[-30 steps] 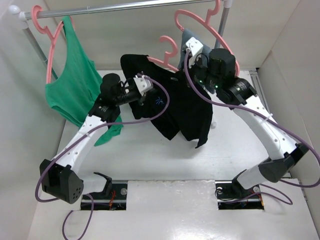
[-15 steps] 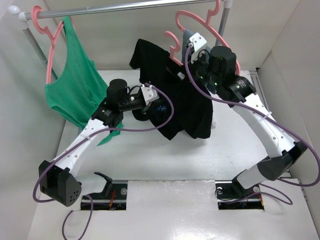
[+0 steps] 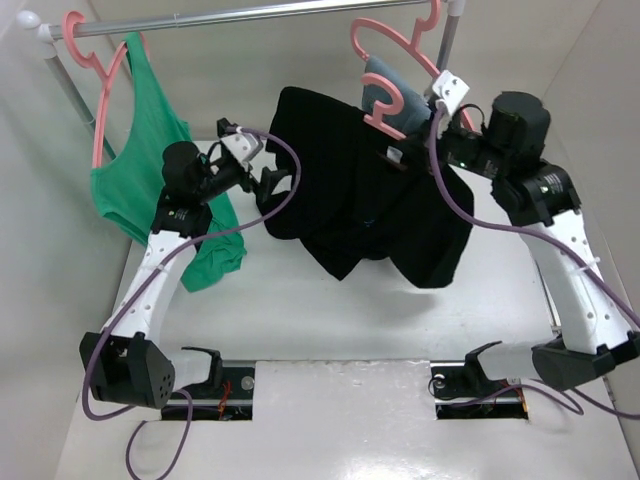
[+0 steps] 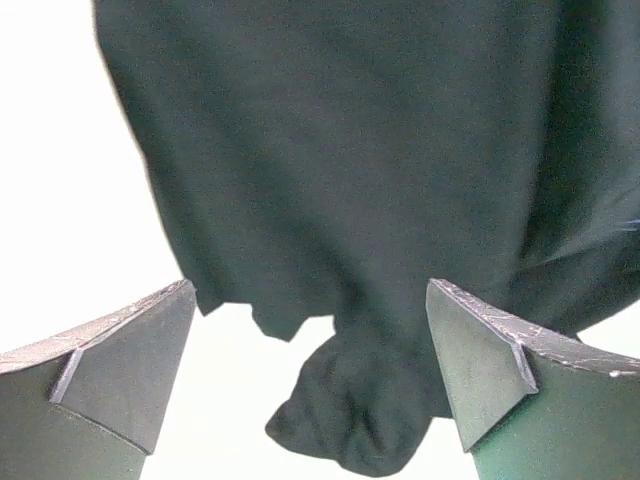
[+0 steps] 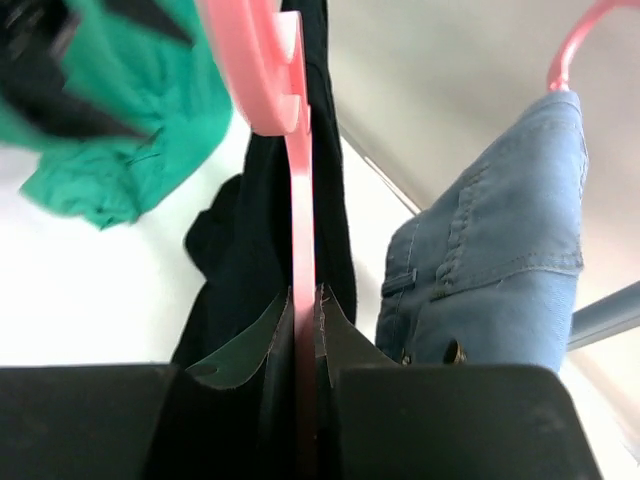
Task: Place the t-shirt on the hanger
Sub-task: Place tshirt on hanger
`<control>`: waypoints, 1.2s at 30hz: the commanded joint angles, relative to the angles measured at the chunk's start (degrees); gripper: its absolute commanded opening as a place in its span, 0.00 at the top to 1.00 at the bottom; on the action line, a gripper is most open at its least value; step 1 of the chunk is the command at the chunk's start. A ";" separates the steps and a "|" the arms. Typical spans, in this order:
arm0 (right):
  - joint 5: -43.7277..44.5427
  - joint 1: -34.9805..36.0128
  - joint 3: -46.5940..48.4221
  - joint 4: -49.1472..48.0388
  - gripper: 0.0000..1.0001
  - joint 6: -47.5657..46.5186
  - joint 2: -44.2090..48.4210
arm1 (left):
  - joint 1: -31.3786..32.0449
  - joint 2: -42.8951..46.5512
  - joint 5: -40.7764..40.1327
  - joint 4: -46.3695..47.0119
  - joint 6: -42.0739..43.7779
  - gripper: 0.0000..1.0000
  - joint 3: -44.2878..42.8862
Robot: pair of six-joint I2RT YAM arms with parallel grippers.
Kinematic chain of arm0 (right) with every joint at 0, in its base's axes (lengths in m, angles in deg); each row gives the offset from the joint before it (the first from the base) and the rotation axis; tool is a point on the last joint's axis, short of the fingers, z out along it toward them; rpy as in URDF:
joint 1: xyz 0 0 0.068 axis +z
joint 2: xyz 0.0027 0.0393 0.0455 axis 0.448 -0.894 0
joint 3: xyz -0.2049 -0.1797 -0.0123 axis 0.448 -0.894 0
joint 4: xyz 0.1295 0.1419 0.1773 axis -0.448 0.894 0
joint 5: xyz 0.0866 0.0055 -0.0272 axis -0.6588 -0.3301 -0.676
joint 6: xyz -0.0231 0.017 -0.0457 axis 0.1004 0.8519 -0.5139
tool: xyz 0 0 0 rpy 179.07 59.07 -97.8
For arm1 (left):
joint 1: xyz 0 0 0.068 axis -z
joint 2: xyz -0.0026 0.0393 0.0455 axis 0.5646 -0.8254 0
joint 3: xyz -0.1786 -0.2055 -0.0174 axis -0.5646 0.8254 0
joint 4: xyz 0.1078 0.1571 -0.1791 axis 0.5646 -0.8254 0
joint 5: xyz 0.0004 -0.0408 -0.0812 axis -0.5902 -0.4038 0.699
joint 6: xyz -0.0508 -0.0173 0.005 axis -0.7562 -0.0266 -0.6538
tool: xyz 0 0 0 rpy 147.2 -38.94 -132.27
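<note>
The black t-shirt (image 3: 360,200) hangs draped from the pink hanger (image 3: 384,108), whose hook sticks up above the shirt's neck. My right gripper (image 3: 432,112) holds that hanger from the right. In the right wrist view it (image 5: 305,300) is shut on the thin pink hanger bar (image 5: 298,190), and the black t-shirt (image 5: 250,250) falls away behind. My left gripper (image 3: 268,185) stands open just left of the shirt's edge. In the left wrist view its fingers (image 4: 120,350) are spread wide, and a bunched fold of the t-shirt (image 4: 360,420) hangs loose between them, ungripped.
A metal rail (image 3: 250,15) runs across the back. A green tank top (image 3: 150,170) hangs on a pink hanger (image 3: 85,45) at its left. A grey-blue garment (image 3: 383,80) hangs on another pink hanger (image 3: 400,45) at the right, close behind my right gripper. White walls enclose the table.
My left gripper has opened, let go of the t-shirt and drawn back to the left. The right arm has carried the hanger and shirt to the right and a little up.
</note>
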 commanded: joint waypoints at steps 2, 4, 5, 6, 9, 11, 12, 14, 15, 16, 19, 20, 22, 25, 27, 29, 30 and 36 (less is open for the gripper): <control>-17.10 -3.90 0.33 1.71 1.00 -7.39 4.28 | -3.25 1.10 1.79 7.21 -4.02 0.00 -2.56; -22.38 -5.04 -0.28 3.11 1.00 -9.06 4.98 | -3.25 0.04 4.85 5.72 -1.93 0.00 -2.57; -23.53 -5.83 -0.28 4.59 1.00 -10.64 5.51 | -3.25 -0.66 5.83 5.72 -1.13 0.00 -2.57; -24.50 -5.84 0.24 5.57 1.00 -11.44 5.51 | -3.25 -0.67 6.71 5.72 -1.12 0.00 -2.57; -26.79 -7.33 0.95 9.17 1.00 -14.16 5.51 | -3.25 -2.16 7.68 7.38 -1.55 0.00 -2.57; -28.72 -7.86 0.95 9.71 1.00 -14.95 6.04 | -3.25 -3.74 9.78 7.39 -1.04 0.00 -2.57; -28.73 -7.86 0.95 10.32 1.00 -15.48 6.04 | -3.25 -3.74 9.79 7.39 -1.04 0.00 -2.57; -29.43 -7.86 0.95 11.46 1.00 -16.18 6.04 | -3.25 -4.36 11.37 6.86 -1.04 0.00 -2.57; -29.43 -7.86 0.95 11.99 1.00 -16.19 6.04 | -3.25 -4.88 12.16 6.25 -0.51 0.15 -2.57; -29.43 -7.86 1.56 11.99 1.00 -16.19 6.04 | -3.25 -4.89 12.16 5.37 0.19 0.31 -2.57; -28.11 -9.17 2.70 11.99 1.00 -16.72 6.57 | -3.25 -4.89 10.86 2.82 0.81 1.00 -1.52; -27.33 -9.18 2.71 12.51 1.00 -16.72 6.57 | -3.25 -4.89 9.37 2.82 0.81 1.00 -1.51; -25.48 -10.67 4.11 13.30 1.00 -16.72 6.57 | -4.56 -4.89 6.28 2.82 0.81 1.00 0.85; -22.49 -10.67 7.00 14.71 1.00 -16.72 7.10 | -5.88 -4.89 4.00 2.29 0.81 1.00 1.91; -21.96 -10.67 8.94 15.24 1.00 -16.72 7.10 | -5.89 -4.89 3.46 0.54 2.12 1.00 2.44; -20.73 -10.67 10.08 16.47 1.00 -16.72 7.10 | -5.89 -4.89 2.94 0.00 2.66 1.00 2.44; -20.73 -10.67 11.39 16.47 1.00 -16.72 6.57 | -5.89 -5.67 1.89 -0.78 2.66 1.00 2.44; -20.02 -10.67 13.51 17.52 1.00 -16.72 5.96 | -5.89 -6.29 0.74 -3.78 5.12 1.00 2.44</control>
